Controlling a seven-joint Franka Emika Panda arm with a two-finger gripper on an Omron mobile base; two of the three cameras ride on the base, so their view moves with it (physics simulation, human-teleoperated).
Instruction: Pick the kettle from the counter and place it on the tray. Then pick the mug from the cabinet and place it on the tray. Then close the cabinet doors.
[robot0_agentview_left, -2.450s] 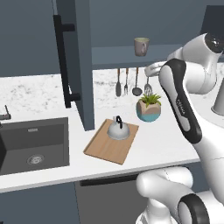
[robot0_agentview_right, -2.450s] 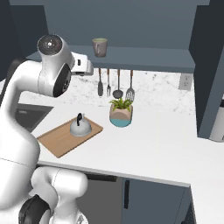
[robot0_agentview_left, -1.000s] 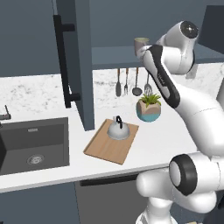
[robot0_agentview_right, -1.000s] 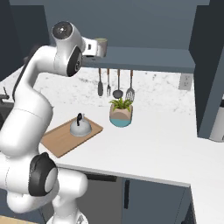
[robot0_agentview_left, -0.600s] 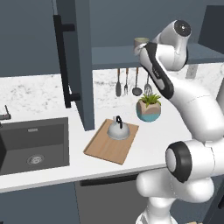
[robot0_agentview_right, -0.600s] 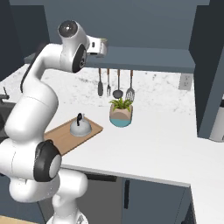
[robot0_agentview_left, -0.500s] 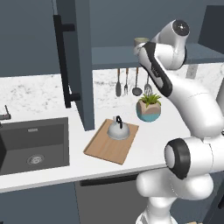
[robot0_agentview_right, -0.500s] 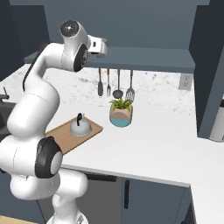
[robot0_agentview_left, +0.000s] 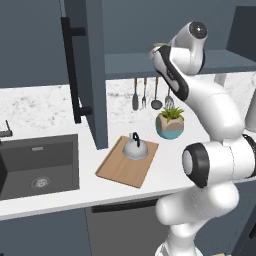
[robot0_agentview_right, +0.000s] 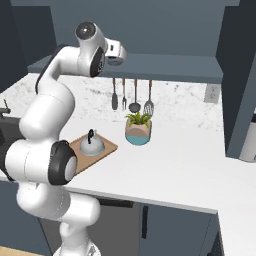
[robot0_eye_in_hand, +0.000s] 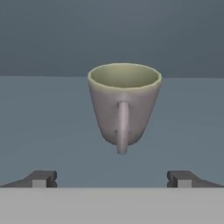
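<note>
The greyish-beige mug (robot0_eye_in_hand: 124, 103) stands on the cabinet shelf (robot0_agentview_right: 165, 66) with its handle turned toward the hand camera. My gripper (robot0_eye_in_hand: 111, 179) is open, level with the mug and a short way in front of it, its fingertips (robot0_eye_in_hand: 41, 178) spread wider than the mug. In the right base view the gripper (robot0_agentview_right: 122, 55) is raised to the shelf's left part. The silver kettle (robot0_agentview_left: 134, 149) sits upright on the wooden tray (robot0_agentview_left: 120, 170) on the white counter (robot0_agentview_left: 60, 192). A cabinet door (robot0_agentview_left: 95, 75) with a black bar handle stands open on the left.
A teal-and-tan plant pot (robot0_agentview_left: 170, 126) stands right of the tray, below several hanging utensils (robot0_agentview_left: 145, 95). The dark sink (robot0_agentview_left: 40, 165) lies at the left. Another open door panel (robot0_agentview_right: 237, 75) and a grey appliance (robot0_agentview_right: 249, 140) stand at the far right.
The hand has risen to the shelf and closed in on the mug, which it now covers in both base views. The jaws stayed open; kettle and tray have not moved.
</note>
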